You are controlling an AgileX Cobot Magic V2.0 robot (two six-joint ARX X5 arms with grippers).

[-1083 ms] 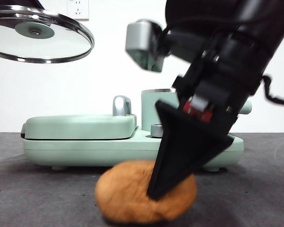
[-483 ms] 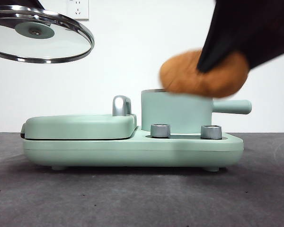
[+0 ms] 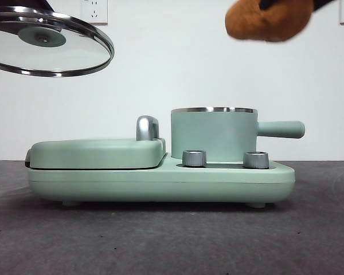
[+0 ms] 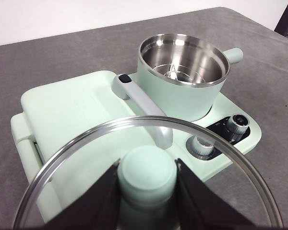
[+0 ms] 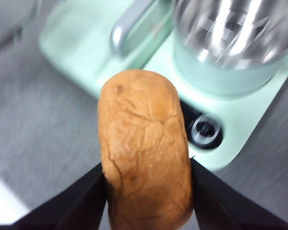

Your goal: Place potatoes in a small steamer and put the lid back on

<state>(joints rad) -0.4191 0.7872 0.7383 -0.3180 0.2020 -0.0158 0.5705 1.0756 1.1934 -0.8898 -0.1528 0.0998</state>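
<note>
Up it went: the big orange-brown wrinkled potato (image 3: 269,20) had climbed from just over the rim to high above the mint-green steamer pot with its chrome rim (image 3: 214,134), pinched end-on between the right gripper (image 5: 146,191) jaws. The left gripper (image 4: 146,191) sat clamped on the green knob of the clear glass lid (image 3: 49,41), held off to the side. I judged the potato needed centring over the open mouth and lowering lengthways, since it looked nearly as wide as the pot.
</note>
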